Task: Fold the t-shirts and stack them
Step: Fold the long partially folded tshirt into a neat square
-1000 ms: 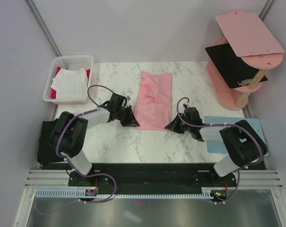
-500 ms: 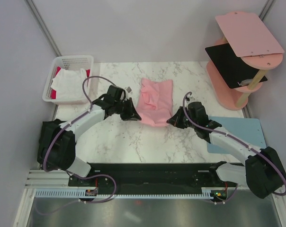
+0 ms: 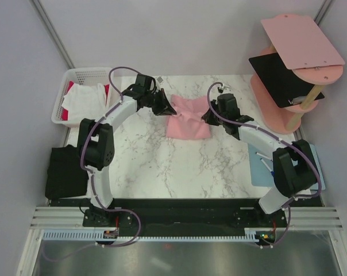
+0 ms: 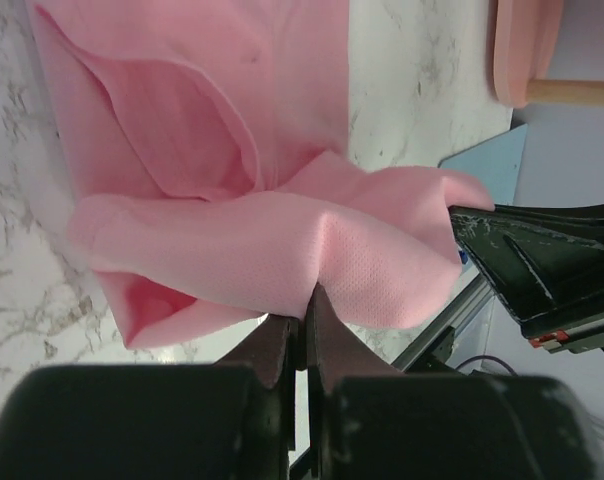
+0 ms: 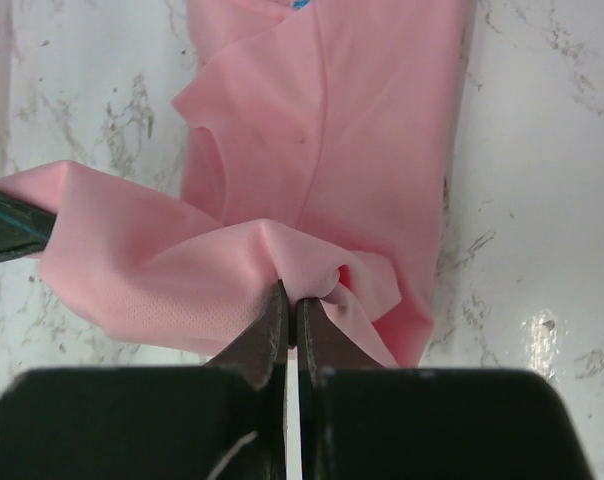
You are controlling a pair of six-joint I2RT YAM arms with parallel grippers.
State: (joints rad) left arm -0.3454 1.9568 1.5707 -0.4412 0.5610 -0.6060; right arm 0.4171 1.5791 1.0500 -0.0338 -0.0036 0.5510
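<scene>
The light pink t-shirt [image 3: 188, 118] lies folded over itself at the back middle of the marble table. My left gripper [image 3: 165, 107] is shut on its left edge, and my right gripper [image 3: 208, 118] is shut on its right edge. In the left wrist view the pink cloth [image 4: 282, 240] is pinched between the closed fingers [image 4: 304, 310]. In the right wrist view the cloth [image 5: 312, 150] bunches at the closed fingertips [image 5: 290, 300]. A black board [image 3: 282, 77] lies on the pink shelf. White [image 3: 84, 103] and red [image 3: 70, 87] shirts sit in the basket.
A white basket [image 3: 87, 73] stands at the back left. A pink shelf stand [image 3: 303, 40] stands at the back right. A light blue mat [image 3: 257, 167] lies at the right, under my right arm. A black cloth [image 3: 64, 172] lies at the left edge.
Both grippers have carried the near edge of the pink t-shirt away from the bases towards the back, folding it over the far half. The shirt now looks much shorter.
</scene>
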